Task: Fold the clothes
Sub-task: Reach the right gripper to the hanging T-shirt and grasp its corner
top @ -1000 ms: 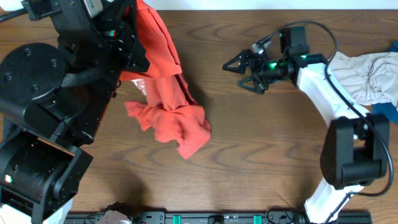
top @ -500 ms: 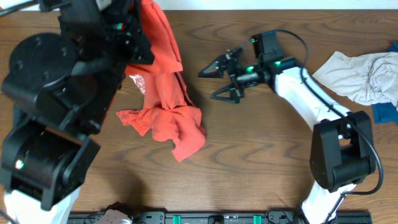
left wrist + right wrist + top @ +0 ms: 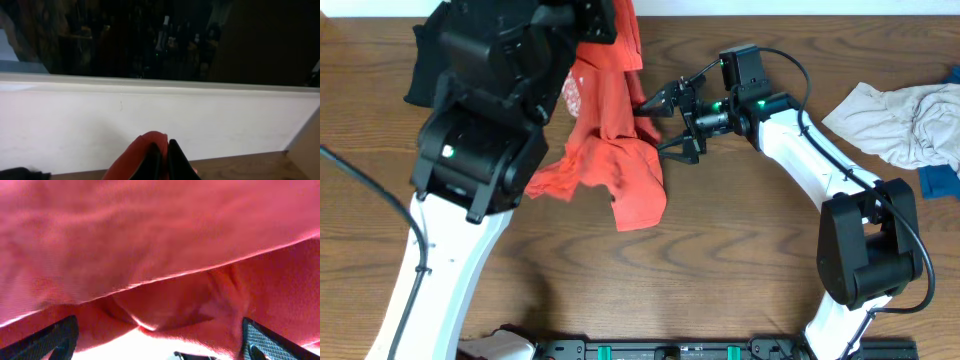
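Note:
The red-orange T-shirt [image 3: 615,140] with white lettering hangs from my left gripper and trails onto the table. My left gripper [image 3: 163,161] is shut on a fold of the red-orange T-shirt [image 3: 136,157] and holds it high at the back of the table. My right gripper [image 3: 662,126] is open, its fingers spread either side of the shirt's right edge. In the right wrist view the shirt [image 3: 150,255] fills the frame between the wide-apart fingers [image 3: 160,345].
A pale grey garment [image 3: 900,120] lies crumpled at the right edge with a blue piece [image 3: 940,180] beside it. A black garment [image 3: 420,65] lies at the far left behind my left arm. A white wall [image 3: 150,115] runs along the table's back edge.
My left gripper has carried the T-shirt to the right. My right gripper has moved left from open table to the shirt's right edge, still open.

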`<action>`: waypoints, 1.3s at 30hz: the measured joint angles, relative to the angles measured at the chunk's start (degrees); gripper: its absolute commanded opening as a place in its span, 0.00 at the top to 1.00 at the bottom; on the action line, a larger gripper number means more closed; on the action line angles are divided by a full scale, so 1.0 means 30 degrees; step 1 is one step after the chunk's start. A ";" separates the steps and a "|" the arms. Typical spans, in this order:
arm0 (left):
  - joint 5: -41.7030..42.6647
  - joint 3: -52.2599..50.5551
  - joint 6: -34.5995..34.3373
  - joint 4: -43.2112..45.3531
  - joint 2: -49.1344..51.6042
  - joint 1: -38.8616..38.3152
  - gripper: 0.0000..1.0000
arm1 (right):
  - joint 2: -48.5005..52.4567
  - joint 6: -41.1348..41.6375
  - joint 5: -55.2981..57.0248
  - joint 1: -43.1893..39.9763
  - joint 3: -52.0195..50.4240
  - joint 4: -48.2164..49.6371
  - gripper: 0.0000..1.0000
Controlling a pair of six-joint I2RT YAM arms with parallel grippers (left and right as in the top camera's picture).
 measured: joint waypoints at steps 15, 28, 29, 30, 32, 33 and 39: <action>0.0000 0.0000 0.0044 0.0299 -0.0328 0.0007 0.94 | 0.0000 0.2412 0.2616 -0.0015 -0.0007 0.2280 0.01; 0.0000 0.0000 0.0051 -0.0780 -0.1239 0.0000 0.94 | 0.0000 0.4116 0.4612 -0.0182 -0.0022 0.5654 0.01; 0.0000 0.0000 0.0044 -0.0787 -0.1239 0.0007 0.94 | 0.0000 0.4131 0.4670 -0.0182 -0.0022 0.5741 0.01; 0.0000 0.0000 0.0044 -0.0794 -0.1239 0.0000 0.94 | 0.0000 0.4153 0.4772 -0.0182 -0.0022 0.5748 0.01; 0.0000 0.0000 0.0051 -0.0794 -0.1239 0.0007 0.94 | 0.0000 0.4087 0.5071 -0.0189 -0.0022 0.5741 0.01; 0.0000 0.0000 0.0044 -0.0794 -0.1239 0.0007 0.94 | 0.0000 0.3985 0.5238 -0.0189 -0.0022 0.5748 0.01; 0.0000 0.0000 0.0051 -0.0845 -0.1239 0.0007 0.94 | 0.0000 -0.0248 0.7111 -0.0197 -0.0029 0.5814 0.01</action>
